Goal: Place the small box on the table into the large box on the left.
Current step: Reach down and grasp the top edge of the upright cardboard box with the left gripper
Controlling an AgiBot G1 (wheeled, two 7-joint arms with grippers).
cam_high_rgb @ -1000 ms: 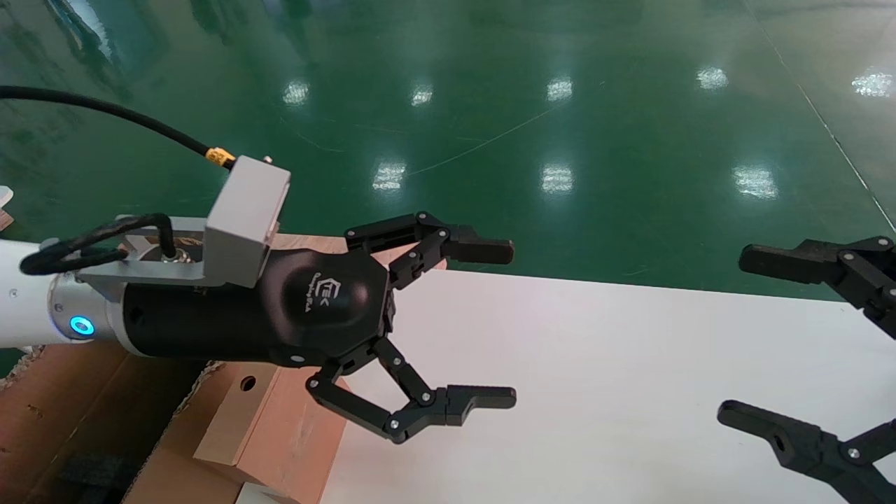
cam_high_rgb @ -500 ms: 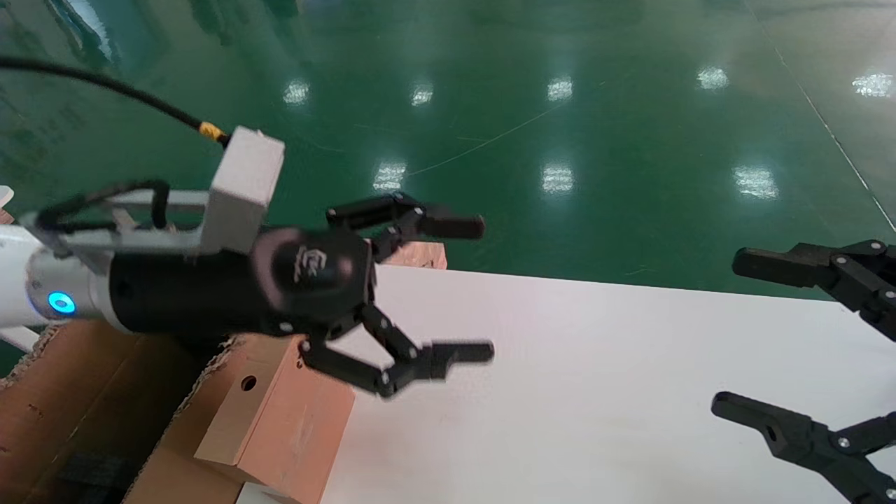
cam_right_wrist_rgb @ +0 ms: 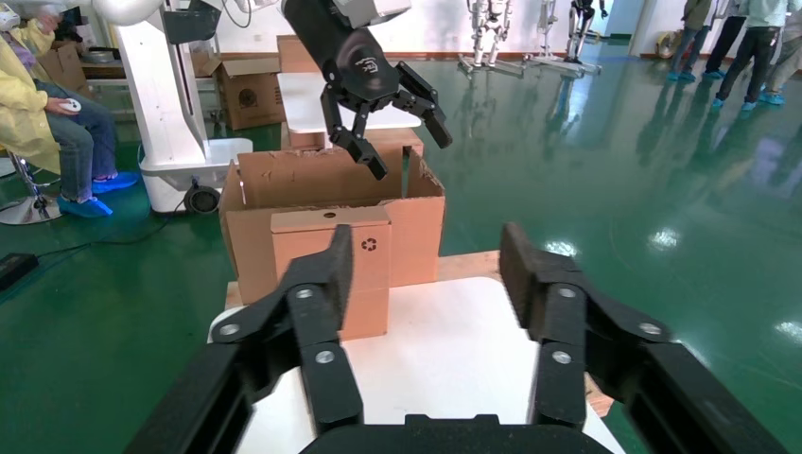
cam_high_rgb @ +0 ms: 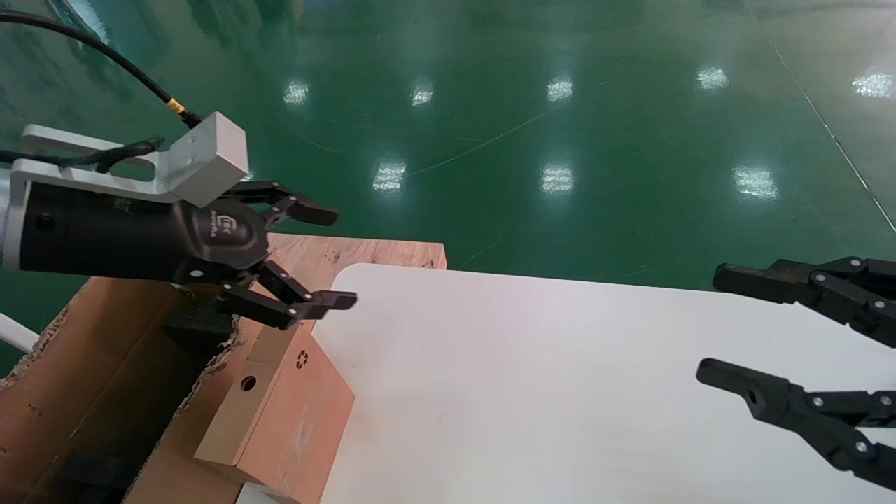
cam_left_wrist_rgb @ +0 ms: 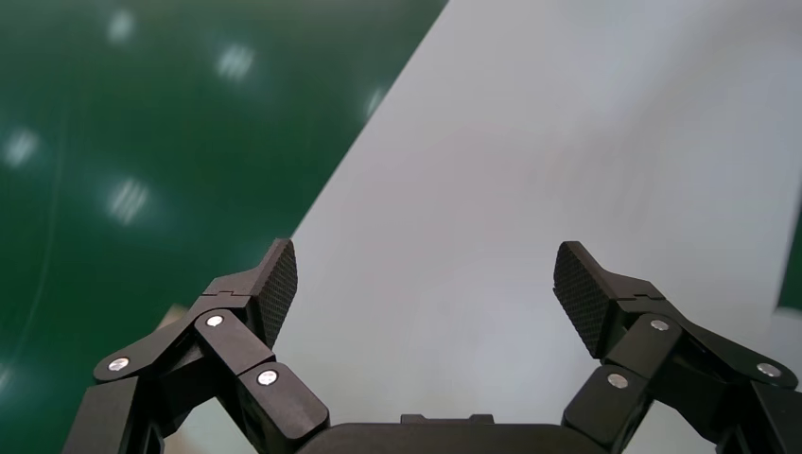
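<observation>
The small box (cam_high_rgb: 276, 420), tan with a round hole and a recycling mark, stands on the left edge of the white table (cam_high_rgb: 560, 392), leaning against the large box's outer wall. It also shows in the right wrist view, the small box (cam_right_wrist_rgb: 331, 251) in front of the large box (cam_right_wrist_rgb: 322, 184). The large box (cam_high_rgb: 91, 392) is open, with a torn rim. My left gripper (cam_high_rgb: 336, 257) hangs open and empty above that rim, higher than the small box and apart from it. My right gripper (cam_high_rgb: 712, 323) hovers, closing, over the table's right side.
A bare wooden board (cam_high_rgb: 364, 252) juts out behind the table's far left corner. Green floor surrounds the table. Beyond the large box, the right wrist view shows a white robot base (cam_right_wrist_rgb: 161, 95), another carton (cam_right_wrist_rgb: 248, 90) and a seated person (cam_right_wrist_rgb: 38, 104).
My left gripper has pulled back to the left and downward, off the table and over the large box's rim, staying open. The small box's marked face is now uncovered. The right gripper edged slightly left.
</observation>
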